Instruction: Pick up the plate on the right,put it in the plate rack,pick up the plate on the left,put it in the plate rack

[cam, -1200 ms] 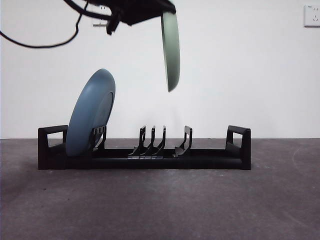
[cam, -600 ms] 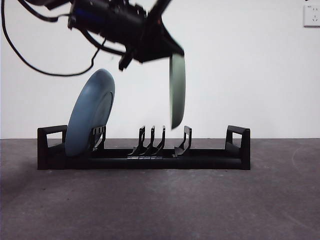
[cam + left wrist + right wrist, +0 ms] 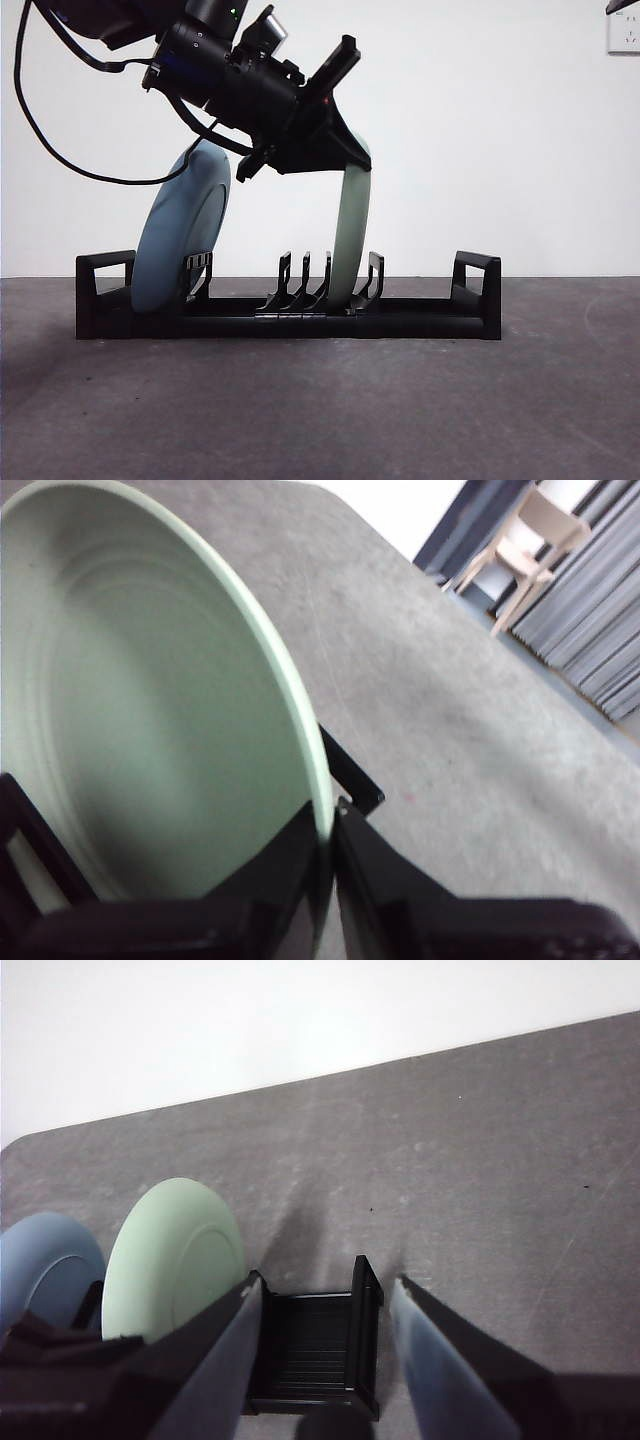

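The black plate rack [image 3: 400, 320] lies across the grey table. A pale green plate [image 3: 350, 240] stands nearly upright on edge in it, its lower rim down between the middle prongs. My left gripper [image 3: 342, 152] comes down from the upper left and is shut on this plate's top rim. In the left wrist view both jaws [image 3: 328, 830] pinch the green plate [image 3: 150, 730] at its edge. A blue plate [image 3: 180, 240] leans at the rack's left end. My right gripper [image 3: 328, 1282] hangs open, off to the side over the rack's boxy end [image 3: 315, 1345], with the green plate [image 3: 170, 1260] and the blue plate [image 3: 45, 1265] beyond.
A white wall with a socket [image 3: 625, 30] stands behind the table. A black tip [image 3: 622, 6] shows at the top right corner of the front view. Past the table's edge stands a beige chair [image 3: 530, 540].
The left arm has come down with the green plate, from high above the rack into the slot between the middle prongs. The blue plate has not moved.
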{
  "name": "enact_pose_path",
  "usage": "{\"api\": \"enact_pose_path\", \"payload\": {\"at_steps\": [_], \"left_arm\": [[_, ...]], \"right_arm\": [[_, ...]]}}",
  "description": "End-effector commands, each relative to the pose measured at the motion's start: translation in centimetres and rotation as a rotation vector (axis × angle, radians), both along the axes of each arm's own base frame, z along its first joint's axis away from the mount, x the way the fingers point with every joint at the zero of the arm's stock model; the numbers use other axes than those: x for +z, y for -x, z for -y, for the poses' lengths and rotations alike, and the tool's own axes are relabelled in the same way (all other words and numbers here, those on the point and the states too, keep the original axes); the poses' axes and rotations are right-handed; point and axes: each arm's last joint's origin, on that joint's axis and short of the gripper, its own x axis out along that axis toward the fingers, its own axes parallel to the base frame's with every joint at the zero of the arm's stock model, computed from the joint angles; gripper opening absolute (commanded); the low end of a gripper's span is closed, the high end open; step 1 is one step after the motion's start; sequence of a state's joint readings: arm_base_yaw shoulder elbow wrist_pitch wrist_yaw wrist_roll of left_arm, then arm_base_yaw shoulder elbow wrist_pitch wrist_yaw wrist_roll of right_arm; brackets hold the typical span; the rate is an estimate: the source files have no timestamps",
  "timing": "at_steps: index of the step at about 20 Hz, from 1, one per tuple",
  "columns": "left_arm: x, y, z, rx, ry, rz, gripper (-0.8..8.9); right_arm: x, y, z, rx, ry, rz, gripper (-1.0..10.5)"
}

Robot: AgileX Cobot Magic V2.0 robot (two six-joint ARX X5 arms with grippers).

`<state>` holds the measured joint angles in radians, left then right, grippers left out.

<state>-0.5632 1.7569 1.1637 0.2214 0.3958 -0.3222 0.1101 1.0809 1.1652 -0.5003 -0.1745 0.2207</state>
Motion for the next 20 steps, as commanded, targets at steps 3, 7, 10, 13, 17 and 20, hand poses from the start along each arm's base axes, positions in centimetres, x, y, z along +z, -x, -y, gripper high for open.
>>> {"api": "enact_pose_path", "payload": {"at_steps": [3,7,10,13,17,20], "left_arm": [[-0.7,0.5,0.6,-0.044,-0.068,0.004,0.15],[-1.2,1.0,0.9,-0.077,-0.123,-0.012,2.28],[-1.5,1.3,0.9,-0.086,-0.14,-0.041,2.95],[-1.1,1.6,0.8,-0.108,-0.141,-0.058,3.12],[1.1,2.6,0.3,-0.124,-0.13,-0.009,3.2],[3.7,3.9,-0.4,-0.142,-0.131,0.081,3.2]], "right_arm": [[-0.1,-0.3,0.0,0.003,0.003,0.0,2.2],[-0.1,-0.4,-0.1,0.005,0.003,-0.004,2.2],[-0.2,-0.4,-0.1,0.005,0.003,-0.006,2.2],[-0.3,-0.3,-0.1,0.012,0.002,-0.021,2.2],[-0.6,-0.1,-0.1,0.016,0.006,-0.054,2.2],[-0.8,0.0,-0.2,0.053,0.006,-0.08,2.2]]}}
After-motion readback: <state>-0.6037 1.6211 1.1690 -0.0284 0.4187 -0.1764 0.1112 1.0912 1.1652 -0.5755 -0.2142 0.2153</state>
